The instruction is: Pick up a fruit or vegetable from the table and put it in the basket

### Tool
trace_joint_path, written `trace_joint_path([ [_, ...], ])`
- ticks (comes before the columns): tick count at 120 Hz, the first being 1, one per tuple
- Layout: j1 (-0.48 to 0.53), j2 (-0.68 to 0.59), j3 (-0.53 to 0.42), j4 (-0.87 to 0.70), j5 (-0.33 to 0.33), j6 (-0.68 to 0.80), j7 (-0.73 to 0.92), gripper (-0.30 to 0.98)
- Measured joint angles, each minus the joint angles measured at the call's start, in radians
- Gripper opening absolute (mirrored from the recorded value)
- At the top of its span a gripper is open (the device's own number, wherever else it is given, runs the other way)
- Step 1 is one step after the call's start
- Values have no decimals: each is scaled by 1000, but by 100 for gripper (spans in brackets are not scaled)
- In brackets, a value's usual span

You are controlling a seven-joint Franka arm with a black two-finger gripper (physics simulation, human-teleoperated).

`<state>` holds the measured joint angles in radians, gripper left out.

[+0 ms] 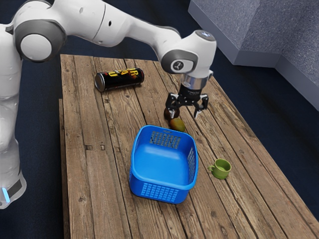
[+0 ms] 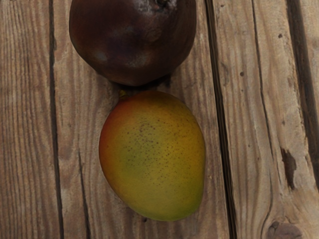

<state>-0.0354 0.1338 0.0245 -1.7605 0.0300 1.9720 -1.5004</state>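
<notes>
The oval yellow-green mango (image 2: 152,159), the likely pick, lies on the wooden bench (image 1: 89,174) between a round dark-brown beet-like vegetable (image 2: 132,42) and the blue plastic basket (image 1: 158,159). Probably firm but slippery, it wants gentle pressure across its narrower width; the black claw (image 1: 185,113) hangs open above.

Mango (image 2: 154,159) between basket (image 1: 162,188) and other fruit (image 2: 132,42), mug (image 1: 221,170) near basket, can (image 1: 119,79) (lying) behind

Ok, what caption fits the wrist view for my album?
Speckled mango beside a dark, round fruit or vegetable on wooden planks.
</notes>
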Motion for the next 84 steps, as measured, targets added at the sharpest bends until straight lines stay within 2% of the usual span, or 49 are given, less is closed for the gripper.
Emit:
trace_joint_path([
  [84,14,9,9,-41,-6,76,122,68],
])
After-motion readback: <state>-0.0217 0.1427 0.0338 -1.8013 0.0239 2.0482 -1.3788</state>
